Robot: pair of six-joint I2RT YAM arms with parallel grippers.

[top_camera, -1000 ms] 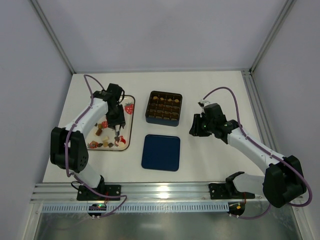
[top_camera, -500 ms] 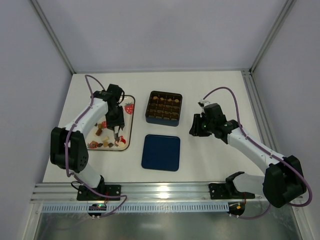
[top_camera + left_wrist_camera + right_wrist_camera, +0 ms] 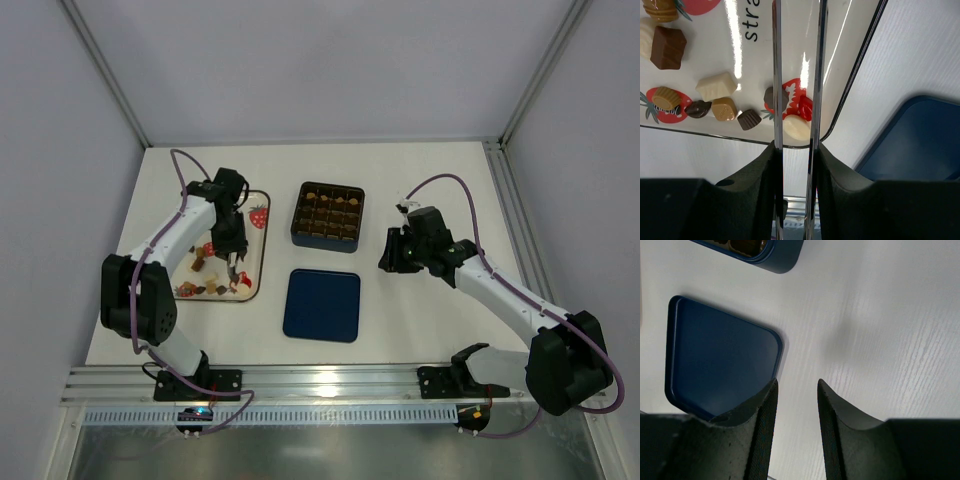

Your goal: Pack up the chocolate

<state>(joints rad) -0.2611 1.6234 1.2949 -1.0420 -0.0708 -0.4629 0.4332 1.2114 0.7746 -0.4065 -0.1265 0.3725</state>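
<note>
Several small chocolates lie on a white strawberry-print tray (image 3: 255, 240). In the left wrist view a cream piece (image 3: 796, 128) and a dark piece (image 3: 770, 97) lie by the tray's near corner. A small dark cup (image 3: 748, 119), a tan piece (image 3: 724, 108) and a white piece (image 3: 716, 86) lie to the left. My left gripper (image 3: 232, 243) (image 3: 796, 145) is shut on thin metal tweezers (image 3: 777, 75), whose two blades run over the cream piece; their tips are out of view. My right gripper (image 3: 392, 253) (image 3: 796, 385) is open and empty above the bare table.
The dark-blue box with a brown grid insert (image 3: 327, 214) stands at the centre back, some cells filled. Its flat blue lid (image 3: 322, 305) (image 3: 715, 365) lies in front of it, between the arms. The tray's black rim (image 3: 855, 85) curves right of the tweezers.
</note>
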